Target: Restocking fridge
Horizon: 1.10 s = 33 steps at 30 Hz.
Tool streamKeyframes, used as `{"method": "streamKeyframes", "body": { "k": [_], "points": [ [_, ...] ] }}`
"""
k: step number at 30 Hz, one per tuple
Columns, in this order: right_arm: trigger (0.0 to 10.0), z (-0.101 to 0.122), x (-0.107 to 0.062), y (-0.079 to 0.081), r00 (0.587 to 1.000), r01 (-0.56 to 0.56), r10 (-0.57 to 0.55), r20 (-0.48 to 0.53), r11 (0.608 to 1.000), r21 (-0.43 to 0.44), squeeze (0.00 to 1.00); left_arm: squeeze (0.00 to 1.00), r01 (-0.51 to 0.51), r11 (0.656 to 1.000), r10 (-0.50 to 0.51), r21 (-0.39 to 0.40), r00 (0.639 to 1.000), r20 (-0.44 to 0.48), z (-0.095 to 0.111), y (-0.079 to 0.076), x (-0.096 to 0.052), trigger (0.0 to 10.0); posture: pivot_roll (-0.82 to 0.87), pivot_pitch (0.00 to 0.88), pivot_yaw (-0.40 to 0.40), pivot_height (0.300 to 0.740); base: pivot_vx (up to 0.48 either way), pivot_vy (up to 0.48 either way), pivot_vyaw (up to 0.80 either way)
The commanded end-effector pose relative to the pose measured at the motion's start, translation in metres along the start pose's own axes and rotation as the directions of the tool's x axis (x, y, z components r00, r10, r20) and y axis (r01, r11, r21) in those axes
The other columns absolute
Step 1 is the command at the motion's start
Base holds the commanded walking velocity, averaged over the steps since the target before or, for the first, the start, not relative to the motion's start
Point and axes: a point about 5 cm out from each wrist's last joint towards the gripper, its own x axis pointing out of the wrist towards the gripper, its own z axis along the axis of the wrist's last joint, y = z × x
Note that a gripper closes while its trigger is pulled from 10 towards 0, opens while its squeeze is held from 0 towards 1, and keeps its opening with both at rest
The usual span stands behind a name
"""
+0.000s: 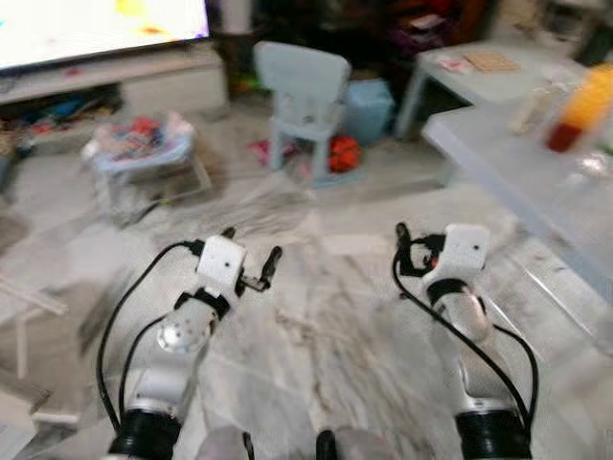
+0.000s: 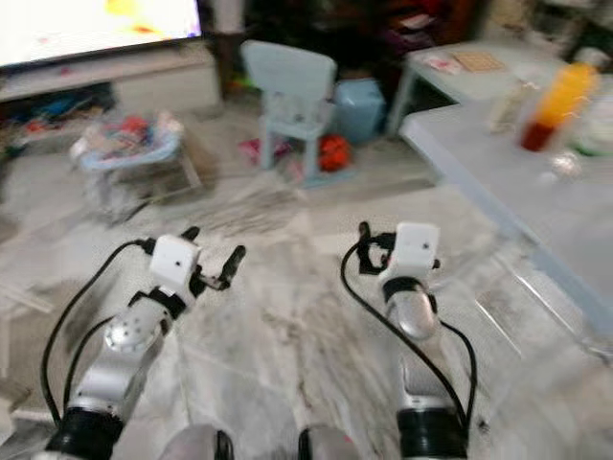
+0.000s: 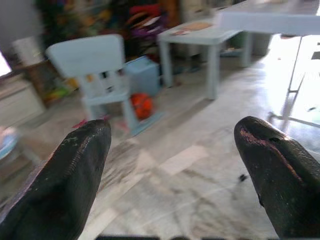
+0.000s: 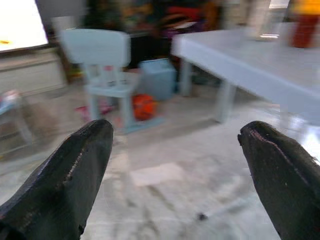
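Both arms are held forward at waist height above a marble-patterned floor (image 1: 326,316). The left gripper (image 1: 251,259) is spread wide with nothing between its fingers (image 3: 75,165), as the left wrist view confirms; the right gripper (image 4: 175,165) is likewise spread wide and empty, its two black tips standing far apart in the right wrist view.

No fridge is seen. The likeliest goods for restocking are on the grey table (image 1: 508,163) ahead to the robot's right: an orange bottle (image 1: 579,105) with a dark red lower part stands upright near the table's far side, and a pale, blurred bottle-like item (image 2: 503,105) stands just beside it. What the second item is cannot be told.

The orange bottle is judged to be a filled drink bottle: moderately heavy, stiff-walled if plastic, smooth and perhaps slippery. A grasp across the body at about mid-height, below the shoulder, is judged safest, with the bottle kept upright so the weight does not swing.

A pale blue child's chair (image 1: 305,91), an orange ball (image 1: 343,151) beside it, a blue box (image 1: 369,107), a smaller table (image 1: 460,72) and a lit screen (image 1: 96,24) are also present, well apart from the grippers.
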Motion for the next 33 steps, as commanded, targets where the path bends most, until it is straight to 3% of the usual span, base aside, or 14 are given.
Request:
{"method": "streamKeyframes", "body": {
  "k": [1, 21, 28, 33],
  "points": [
    [10.0, 0.004, 0.000, -0.002, 1.000, 0.006, -0.006, 0.013, 1.000, -0.009, 0.00, 0.00, 0.027, 0.999, -0.027, -0.017, 0.999, 0.018, 0.002, -0.004, 0.001, 10.0, 0.02, 0.052, -0.018, 0.740, 0.000, 0.000, -0.80],
    [10.0, 0.006, 0.001, -0.003, 1.000, 0.013, -0.013, 0.026, 1.000, -0.006, 0.00, 0.00, 0.030, 0.999, -0.030, -0.011, 0.999, 0.029, 0.004, -0.004, 0.003, 10.0, 0.01, 0.057, -0.018, 0.740, 0.409, 0.000, -0.80],
    [10.0, 0.009, 0.001, -0.005, 0.999, 0.017, -0.016, 0.041, 1.000, -0.008, 0.00, 0.00, 0.027, 0.999, -0.027, -0.016, 0.999, 0.031, 0.004, -0.004, 0.003, 10.0, 0.01, 0.060, -0.020, 0.740, 0.408, 0.000, -0.14],
    [10.0, 0.021, 0.002, -0.005, 0.994, 0.002, 0.010, 0.113, 0.994, -0.107, 0.00, 0.00, 0.029, 0.999, -0.028, -0.043, 0.999, 0.029, 0.003, -0.004, 0.002, 10.0, 0.01, 0.062, -0.019, 0.740, 0.386, 0.052, 0.00]
  ]
}}
